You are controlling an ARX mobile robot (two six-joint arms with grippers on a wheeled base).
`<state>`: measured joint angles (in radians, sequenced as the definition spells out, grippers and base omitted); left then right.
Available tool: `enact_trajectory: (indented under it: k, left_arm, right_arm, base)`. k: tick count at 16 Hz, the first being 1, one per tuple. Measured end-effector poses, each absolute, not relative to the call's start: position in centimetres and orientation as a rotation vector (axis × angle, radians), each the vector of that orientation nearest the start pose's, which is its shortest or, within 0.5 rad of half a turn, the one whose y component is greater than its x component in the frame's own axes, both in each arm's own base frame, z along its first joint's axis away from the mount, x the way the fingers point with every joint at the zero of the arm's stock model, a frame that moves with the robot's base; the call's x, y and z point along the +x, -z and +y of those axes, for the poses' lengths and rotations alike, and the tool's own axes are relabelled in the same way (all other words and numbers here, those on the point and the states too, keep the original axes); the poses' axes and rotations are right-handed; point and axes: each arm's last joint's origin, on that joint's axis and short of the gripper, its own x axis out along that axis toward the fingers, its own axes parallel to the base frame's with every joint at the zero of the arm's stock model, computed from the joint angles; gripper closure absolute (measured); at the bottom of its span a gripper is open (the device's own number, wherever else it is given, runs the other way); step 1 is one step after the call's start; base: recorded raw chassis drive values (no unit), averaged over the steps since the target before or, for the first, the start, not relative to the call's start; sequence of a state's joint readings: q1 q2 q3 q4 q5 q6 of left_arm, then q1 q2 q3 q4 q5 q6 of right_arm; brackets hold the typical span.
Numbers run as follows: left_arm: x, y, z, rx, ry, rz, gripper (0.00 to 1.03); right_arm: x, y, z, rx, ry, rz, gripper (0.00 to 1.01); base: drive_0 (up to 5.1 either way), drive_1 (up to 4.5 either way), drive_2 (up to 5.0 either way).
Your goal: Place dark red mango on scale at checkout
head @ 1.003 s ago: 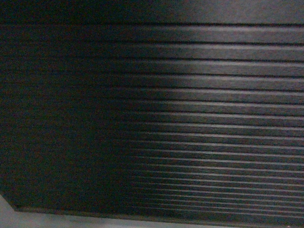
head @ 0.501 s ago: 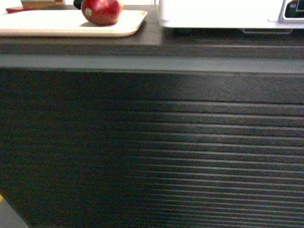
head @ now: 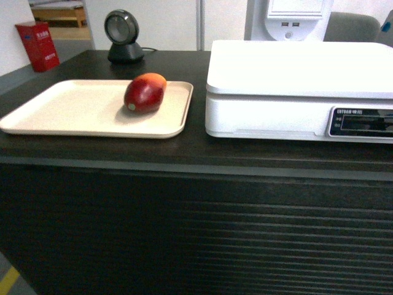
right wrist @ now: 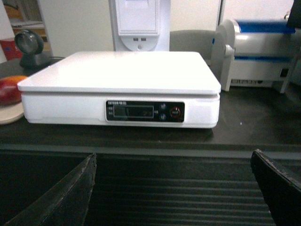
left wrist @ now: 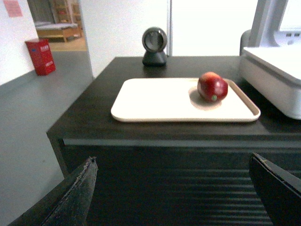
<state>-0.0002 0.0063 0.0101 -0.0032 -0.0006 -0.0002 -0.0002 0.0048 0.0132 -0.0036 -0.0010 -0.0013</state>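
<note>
The dark red mango (head: 145, 93) lies on a beige tray (head: 67, 117) on the dark checkout counter (head: 196, 215); its far end is orange. It also shows in the left wrist view as the mango (left wrist: 212, 87) and at the left edge of the right wrist view as the mango (right wrist: 8, 89). The white scale (head: 295, 67) stands right of the tray, platform bare, display (right wrist: 145, 111) facing me. My left gripper (left wrist: 173, 162) is open, below counter height in front of the ribbed front. My right gripper (right wrist: 174, 157) is open too, low before the scale. Neither gripper shows in the head view.
A round black scanner (head: 123, 37) stands at the counter's back. A white terminal (head: 288, 18) rises behind the scale, and a white and blue printer (right wrist: 256, 52) sits to its right. A red box (head: 38, 45) stands on the floor at far left.
The head view has risen from the ribbed counter front to above the counter top, so the tray and mango now show in full and the scale in part.
</note>
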Motion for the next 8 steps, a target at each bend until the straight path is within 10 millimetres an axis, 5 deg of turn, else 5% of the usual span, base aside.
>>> enact_trajectory:
  k: [8]
  left_arm:
    - [9.75, -16.59, 0.00, 0.000, 0.000, 0.003, 0.05]
  right_arm:
    - [9.72, -16.71, 0.00, -0.001, 0.000, -0.002, 0.03]
  base:
    - [0.0, 0.00, 0.0]
